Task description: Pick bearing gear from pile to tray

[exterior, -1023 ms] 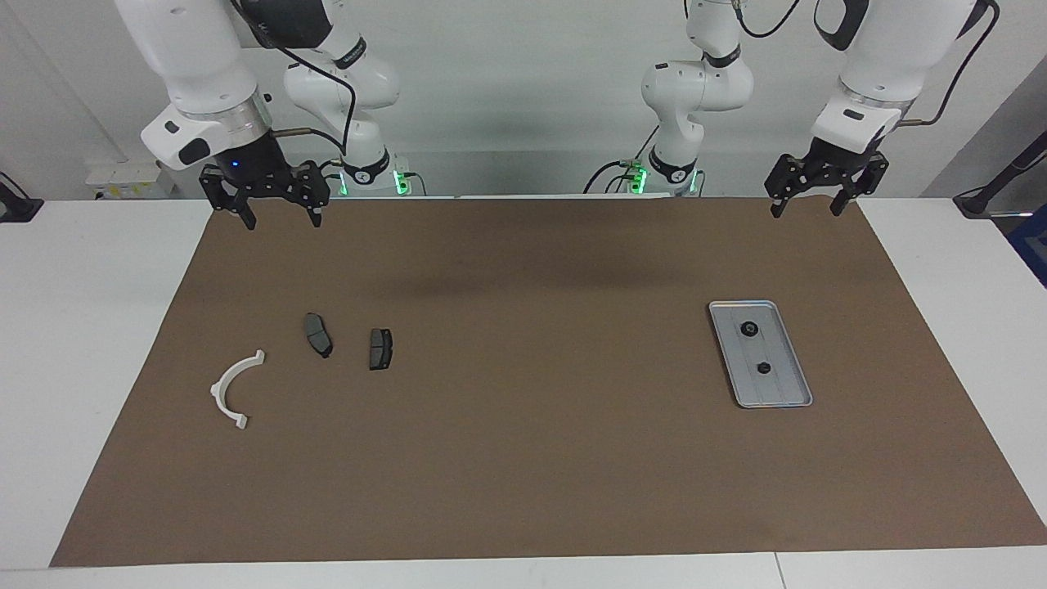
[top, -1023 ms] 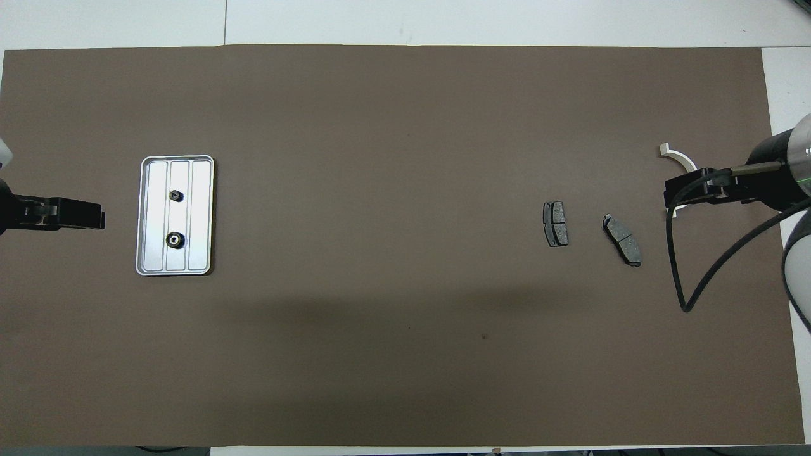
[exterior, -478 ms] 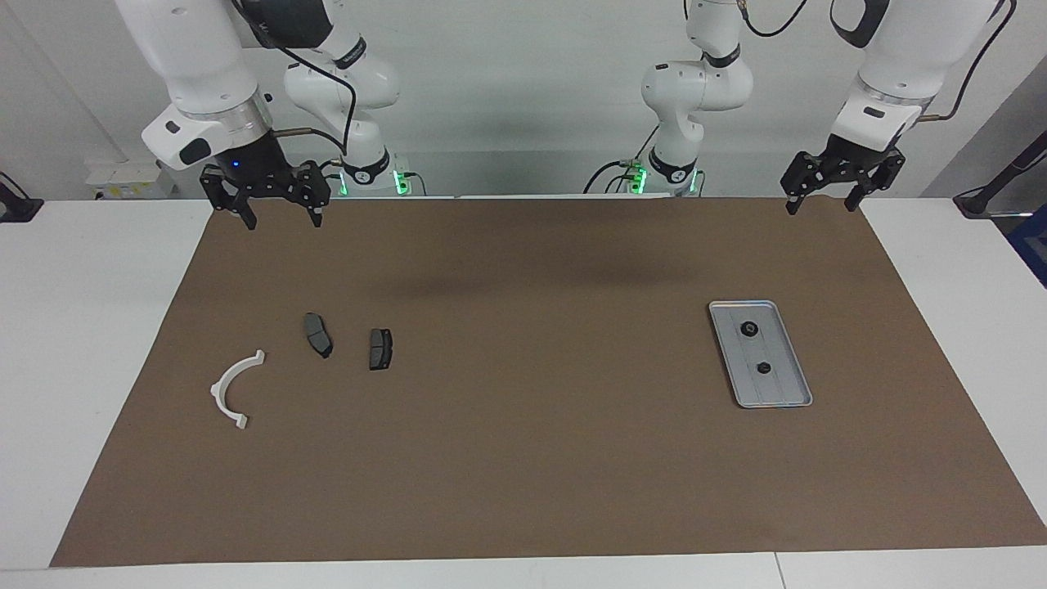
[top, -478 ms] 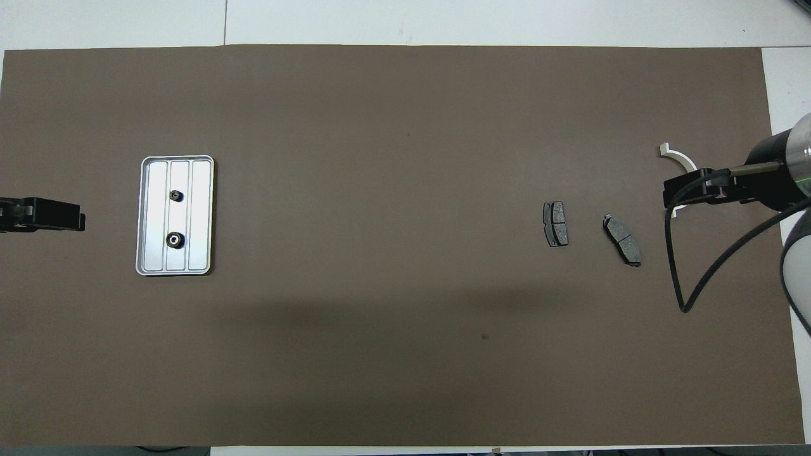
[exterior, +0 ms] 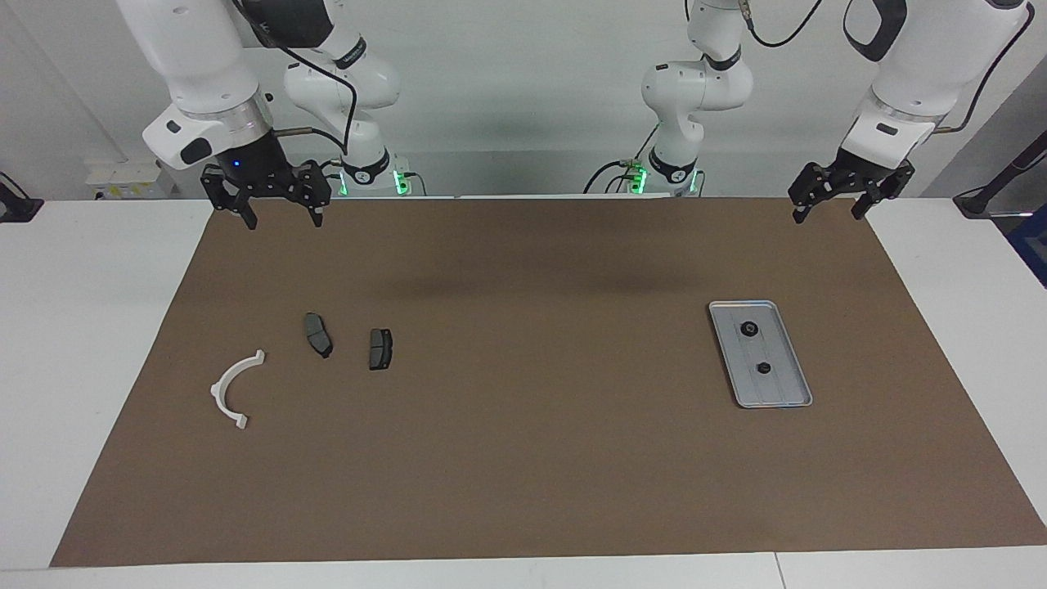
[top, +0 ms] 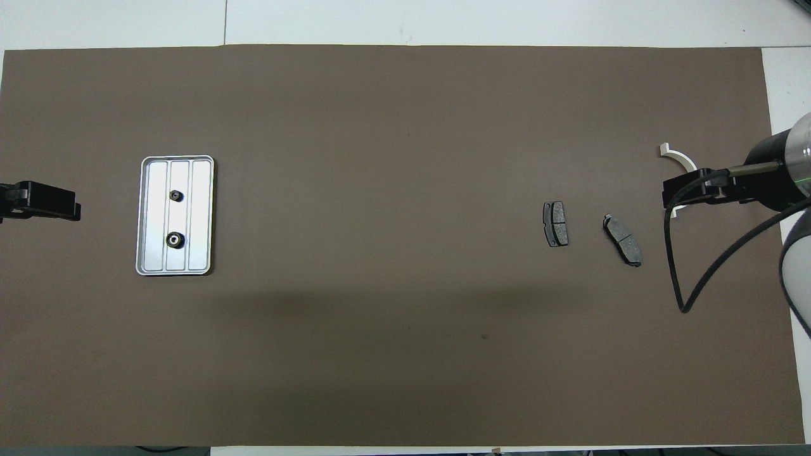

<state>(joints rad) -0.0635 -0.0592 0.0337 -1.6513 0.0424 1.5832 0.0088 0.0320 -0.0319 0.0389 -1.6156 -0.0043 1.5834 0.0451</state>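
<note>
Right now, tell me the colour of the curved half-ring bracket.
White, clearest in the facing view: curved half-ring bracket.

I see the silver tray [exterior: 785, 397] lying flat toward the left arm's end of the table, two small black bearing gears [exterior: 748, 329] on its ribbed floor. Toward the right arm's end, a white half-ring bracket [exterior: 231, 386] and two dark brake pads [exterior: 317, 334] lie scattered, well apart from the tray.

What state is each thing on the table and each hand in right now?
Tray: flat on the mat, two gears in it.
Gears: resting apart on the tray floor.
Brake pads: lying loose.
White bracket: lying loose.
Left hand: open, empty, raised.
Right hand: open, empty, raised.
</note>
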